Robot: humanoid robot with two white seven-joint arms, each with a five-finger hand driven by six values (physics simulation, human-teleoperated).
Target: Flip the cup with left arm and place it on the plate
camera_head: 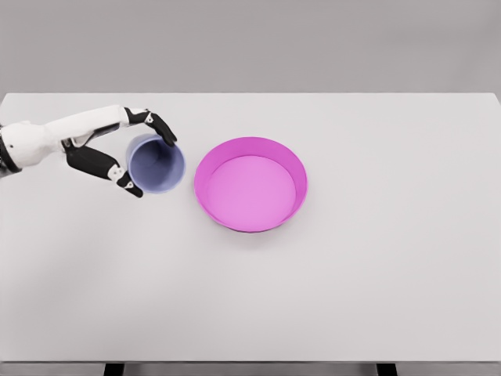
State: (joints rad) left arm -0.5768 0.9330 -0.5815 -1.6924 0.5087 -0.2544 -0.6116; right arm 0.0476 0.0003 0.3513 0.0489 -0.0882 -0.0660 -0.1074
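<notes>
Nearest you, the white table runs as a bare surface up to the two containers sitting mid-table.

You see the left hand coming in from the left edge, its white forearm stretched across the tabletop. Its dark-tipped fingers are spread wide around the cup: the upper fingers curve over the far side of the rim, and the thumb reaches under the near-left side of the rim. Whether the tips actually press on the wall or sit just off it, you cannot tell from this view, so the grasp looks unclosed rather than firm.

The cup is pale lavender-blue and its mouth faces the camera, so you look straight into it; its inside holds nothing. It sits between the fingers, on the table, not on the plate.

Just beyond the fingertips, to the right of the cup, lies the plate, a magenta dish with a raised wall. Nothing lies in it. Cup and plate are close but apart, with a thin strip of table between their rims.
</notes>
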